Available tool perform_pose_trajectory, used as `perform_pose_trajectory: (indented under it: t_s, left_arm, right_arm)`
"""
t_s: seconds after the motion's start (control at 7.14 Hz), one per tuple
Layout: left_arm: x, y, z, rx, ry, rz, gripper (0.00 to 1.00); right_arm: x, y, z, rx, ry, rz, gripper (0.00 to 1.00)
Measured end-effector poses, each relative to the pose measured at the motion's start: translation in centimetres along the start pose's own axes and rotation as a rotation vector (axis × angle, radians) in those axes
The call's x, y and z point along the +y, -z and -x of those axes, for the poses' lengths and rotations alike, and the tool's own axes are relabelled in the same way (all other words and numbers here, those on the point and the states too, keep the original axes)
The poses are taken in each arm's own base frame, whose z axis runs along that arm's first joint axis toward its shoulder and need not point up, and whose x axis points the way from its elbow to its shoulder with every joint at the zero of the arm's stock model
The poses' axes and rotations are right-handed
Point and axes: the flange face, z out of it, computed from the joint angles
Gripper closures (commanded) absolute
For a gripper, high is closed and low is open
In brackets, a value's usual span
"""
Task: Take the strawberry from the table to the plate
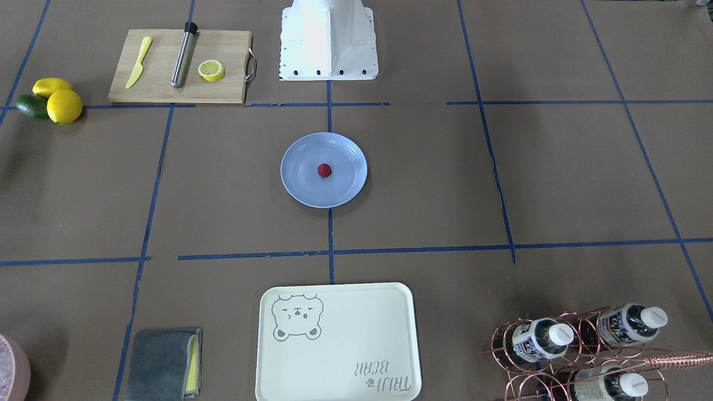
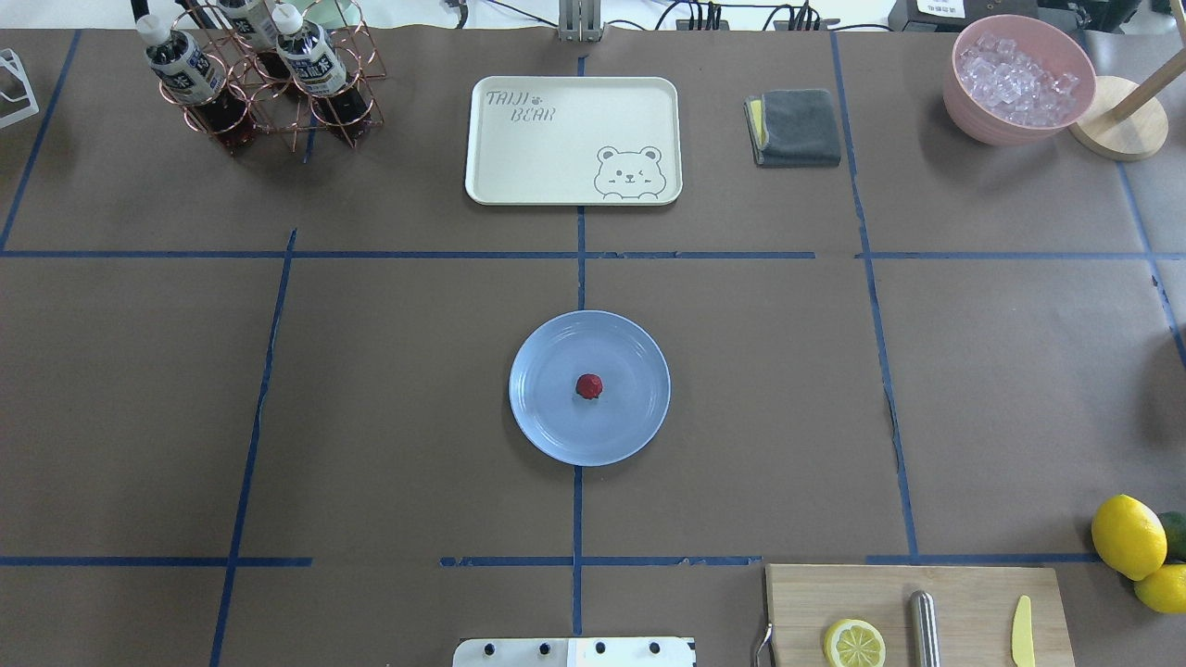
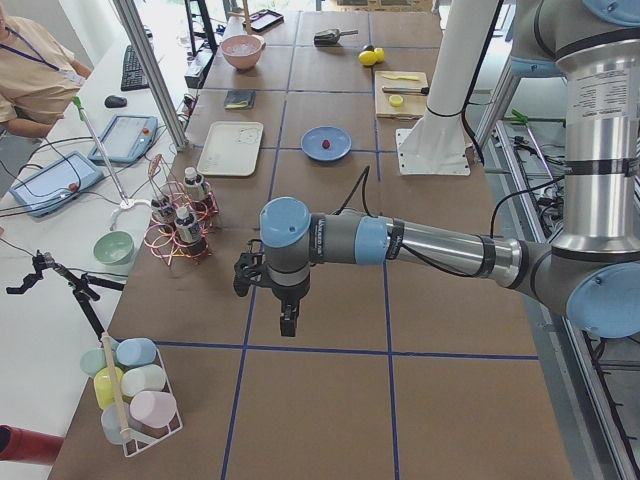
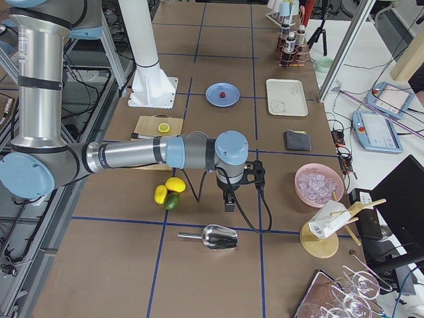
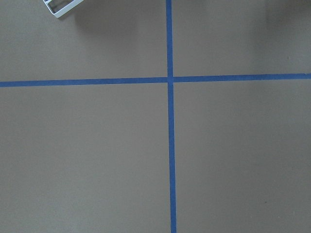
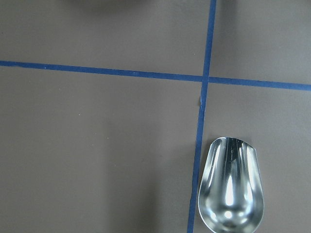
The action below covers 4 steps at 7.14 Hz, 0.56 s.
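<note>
- Dark-red and tiny, with a trace of green, the strawberry (image 1: 325,170) (image 2: 589,386) is seen lying near the middle of the round, glossy light-blue plate (image 1: 301,189) (image 2: 556,431).
- The plate is set at the centre of the brown-paper table (image 1: 223,184), over one of the blue tape lines (image 2: 576,519).
- The black two-finger left gripper (image 3: 288,326) is held pointing down over bare paper at the table's end, well apart from the plate. Only crossing tape is shown by its wrist camera, and whether its jaws are parted or closed cannot be told.
- The black right gripper (image 4: 228,203) is hung over the opposite end, near two yellow lemons (image 4: 168,189) and a shiny steel scoop (image 4: 217,236) (image 6: 232,191). Its jaws likewise cannot be judged.
- A cream rectangular bear-print tray (image 2: 519,157) and a wooden cutting board (image 1: 161,83) are laid on opposite sides of the plate, both apart from it.
</note>
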Motion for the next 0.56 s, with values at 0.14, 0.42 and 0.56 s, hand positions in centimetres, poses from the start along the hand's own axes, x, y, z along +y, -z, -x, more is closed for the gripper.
perform_pose_trajectory:
  t_s: [0.14,0.42,0.56]
  left_arm:
    - [0.0,-0.1,0.2,0.001,-0.018,0.003,0.0]
    - [-0.3,0.1,0.1,0.003,-0.037,0.0,0.0]
    - [-0.8,0.5,-0.3,0.004,-0.047,-0.01,0.0]
  right_arm:
    - [0.1,-0.1,-0.1,0.003,-0.002,0.002,0.0]
    - [0.2,-0.7,-0.5,0.016,-0.004,0.013,0.0]
    - [0.0,-1.1,-0.6,0.02,-0.002,0.023,0.0]
